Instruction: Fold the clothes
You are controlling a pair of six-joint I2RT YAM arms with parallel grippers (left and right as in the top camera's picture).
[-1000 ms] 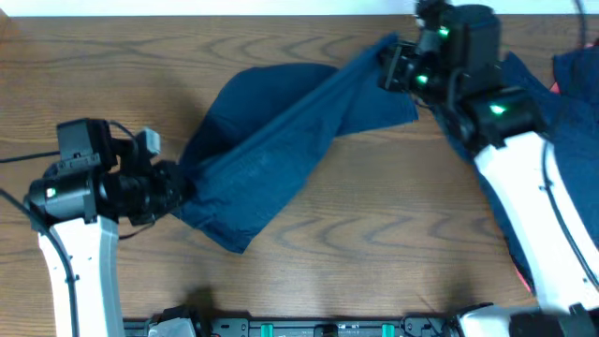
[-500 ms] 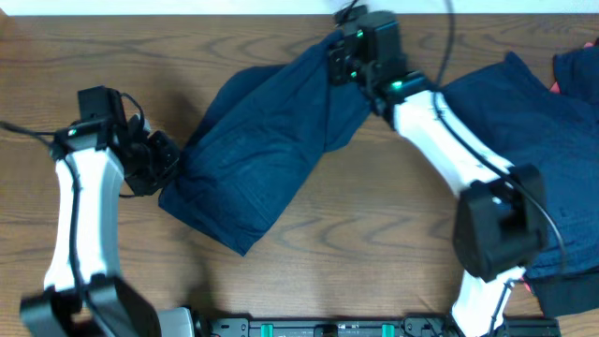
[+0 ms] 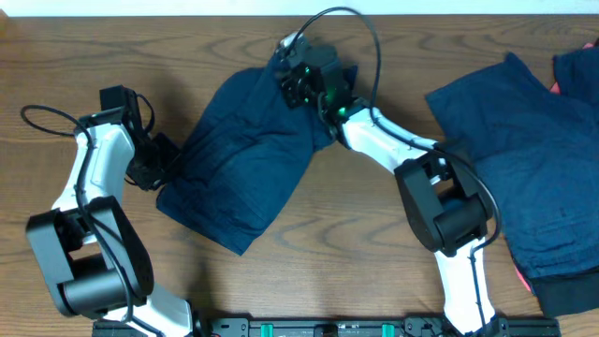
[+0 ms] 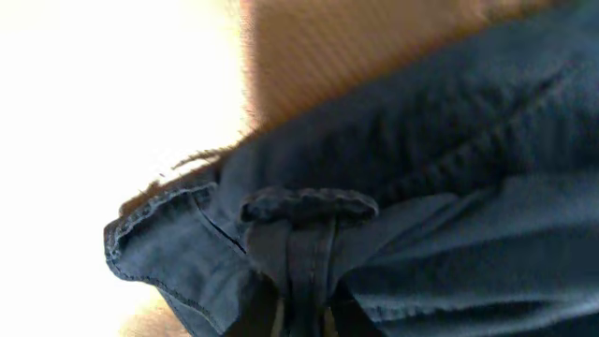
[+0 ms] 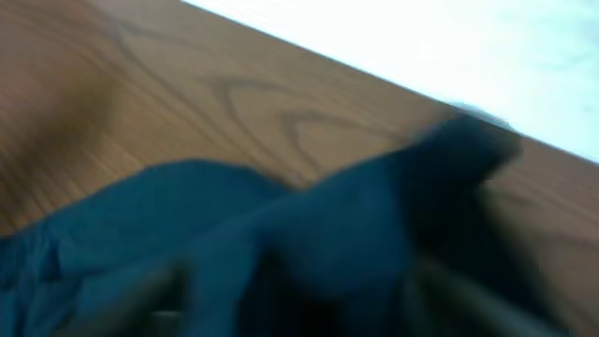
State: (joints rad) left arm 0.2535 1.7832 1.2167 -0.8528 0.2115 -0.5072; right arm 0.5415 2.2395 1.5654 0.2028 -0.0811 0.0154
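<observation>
One navy garment [image 3: 245,164] is being worked. It is lying crumpled left of centre on the table [image 3: 356,234], with its upper part doubled over near the far edge. Its left edge is being pinched, as far as can be judged, by the left gripper [image 3: 167,167]. The right gripper [image 3: 298,86] is being held over the top edge; it is parted, though its own view is badly blurred.

A skewed fold is being risked. If only one layer is being caught at the top, the rest could be dragged into a bunch. A sideways pull from the left could shift the whole garment instead of flattening it.

The full outline is being shown only from overhead, as are the other navy clothes [image 3: 524,159], well apart at the right. The stitched hem [image 4: 159,220] and belt loop [image 4: 309,204] are being shown only by the left wrist, with cloth gathering toward the frame's bottom centre.
</observation>
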